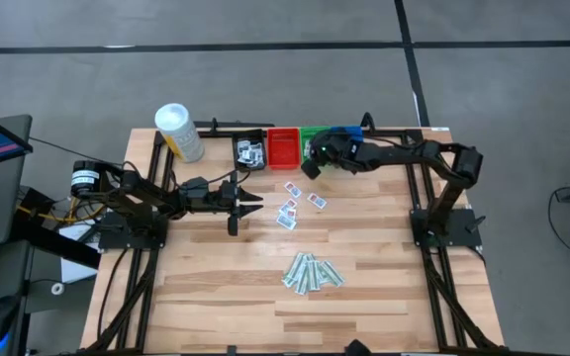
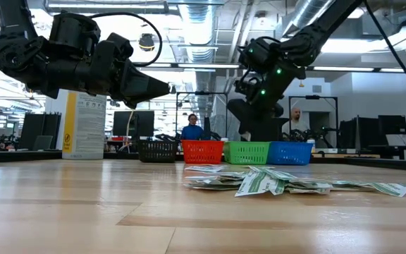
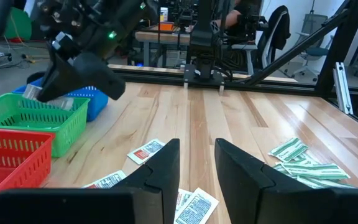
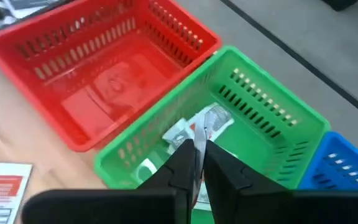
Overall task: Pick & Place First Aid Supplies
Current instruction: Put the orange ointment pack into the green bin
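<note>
- right gripper [image 4: 199, 155] reaches out low over the green bin [image 4: 278, 134] at the table's [image 1: 384, 277] far edge, arm stretched in from the right edge
- its fingers nearly pressed together, pinching a white packet with red print [image 4: 210, 121] above the green bin's floor
- left gripper [image 1: 248, 203] hovers level above the table, left of centre, fingers partly spread, empty
- loose white packets [image 1: 293, 206] mid-table near the bins
- pale-green strips [image 1: 312, 272] piled toward the near edge
- red bin [image 4: 104, 68] beside the green one; black bin [image 1: 249, 150] has packets
</note>
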Available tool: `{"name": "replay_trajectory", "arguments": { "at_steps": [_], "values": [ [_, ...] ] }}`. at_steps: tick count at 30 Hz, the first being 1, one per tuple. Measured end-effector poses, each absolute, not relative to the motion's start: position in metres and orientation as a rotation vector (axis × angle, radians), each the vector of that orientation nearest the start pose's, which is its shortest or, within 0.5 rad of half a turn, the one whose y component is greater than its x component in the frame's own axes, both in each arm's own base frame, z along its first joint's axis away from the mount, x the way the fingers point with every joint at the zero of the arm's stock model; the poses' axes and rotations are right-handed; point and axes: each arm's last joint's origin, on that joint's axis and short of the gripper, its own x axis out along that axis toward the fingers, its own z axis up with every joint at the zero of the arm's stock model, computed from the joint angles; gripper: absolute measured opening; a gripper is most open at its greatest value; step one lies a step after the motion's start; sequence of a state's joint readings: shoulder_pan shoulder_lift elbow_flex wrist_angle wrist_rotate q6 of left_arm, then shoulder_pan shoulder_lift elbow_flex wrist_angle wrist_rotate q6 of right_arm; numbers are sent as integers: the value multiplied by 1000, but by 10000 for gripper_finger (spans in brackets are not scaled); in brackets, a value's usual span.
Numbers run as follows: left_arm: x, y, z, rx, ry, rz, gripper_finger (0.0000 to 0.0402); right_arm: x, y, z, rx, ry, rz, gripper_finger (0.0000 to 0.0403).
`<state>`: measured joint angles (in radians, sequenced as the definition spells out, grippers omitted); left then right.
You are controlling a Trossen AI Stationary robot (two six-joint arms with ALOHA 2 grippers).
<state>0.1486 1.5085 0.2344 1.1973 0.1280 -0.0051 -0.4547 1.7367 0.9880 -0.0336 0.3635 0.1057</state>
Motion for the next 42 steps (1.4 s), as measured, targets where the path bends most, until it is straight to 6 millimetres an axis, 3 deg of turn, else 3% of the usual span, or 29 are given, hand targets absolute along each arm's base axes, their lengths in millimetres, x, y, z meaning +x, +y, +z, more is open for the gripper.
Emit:
{"name": "replay_trajectory", "arguments": {
  "at_steps": [12,17,27,34,38,42],
  "values": [
    [227,30,143,-16,76,21,102,311,-165,176,105,741,-879,86],
    [227,30,143,-16,76,21,102,316,-157,176,94,743,-843,108],
    [227,30,143,-16,78,21,102,339,-92,176,-136,806,-586,113],
    [227,30,142,-20,86,21,102,347,-42,175,-193,807,-459,113],
    [227,30,142,-20,87,21,102,342,-24,166,-212,820,-476,113],
    [227,30,142,-21,87,21,102,318,-16,148,-198,819,-605,113]
  ]
}}
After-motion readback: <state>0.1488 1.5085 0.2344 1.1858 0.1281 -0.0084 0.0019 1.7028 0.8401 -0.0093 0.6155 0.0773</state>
